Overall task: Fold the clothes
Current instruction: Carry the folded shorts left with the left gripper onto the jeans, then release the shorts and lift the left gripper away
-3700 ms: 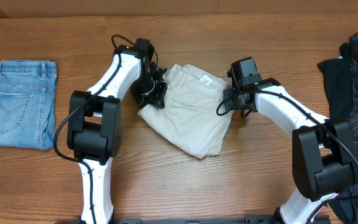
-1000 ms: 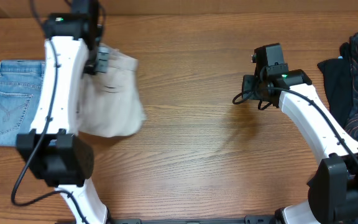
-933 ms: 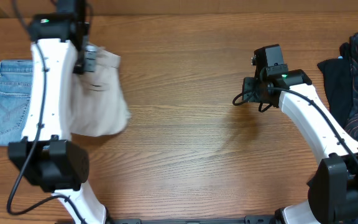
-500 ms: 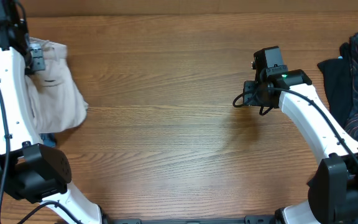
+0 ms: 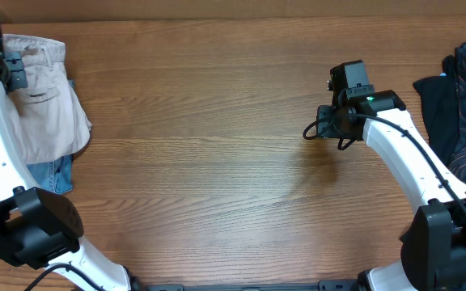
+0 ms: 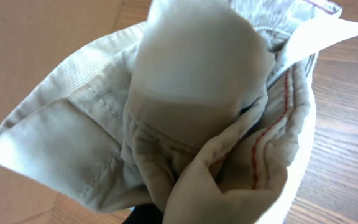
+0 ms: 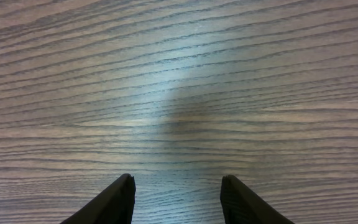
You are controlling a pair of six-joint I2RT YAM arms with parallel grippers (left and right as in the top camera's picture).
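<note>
**Operator:** What is the cloth like?

**Spotter:** Your shorts (image 5: 45, 105) are pale beige woven cotton, matte, with a fine rib in the weave. From above you see a gathered waistband at the top, a slit back pocket below it, and a rounded, folded lower edge. In the left wrist view the shorts (image 6: 191, 118) are bunched into thick soft folds, with a double-stitched seam at the left and a line of red stitching (image 6: 270, 127) along an inner hem.

**Operator:** Any label you can read?

**Spotter:** A white tab (image 6: 328, 28) sticks out at the upper right of that view. I cannot read anything on it.

**Operator:** Where are the shorts against my grippers?

**Spotter:** They are at the far left of the wooden table (image 5: 217, 162), near its back edge. Your left gripper (image 5: 12, 71) is clamped on them at the waistband's left end, and the cloth spreads out to the right and towards you from there. They hang rather than lie flat. Their lower edge covers a blue denim piece (image 5: 52, 174), of which only a strip shows. Your right gripper (image 5: 315, 132) is well apart from them, over bare wood on the right half. In its own wrist view your right gripper (image 7: 178, 199) has its fingers (image 7: 124, 198) standing apart with only grained wood between them. Dark clothes (image 5: 463, 105) are heaped at the right edge.
</note>
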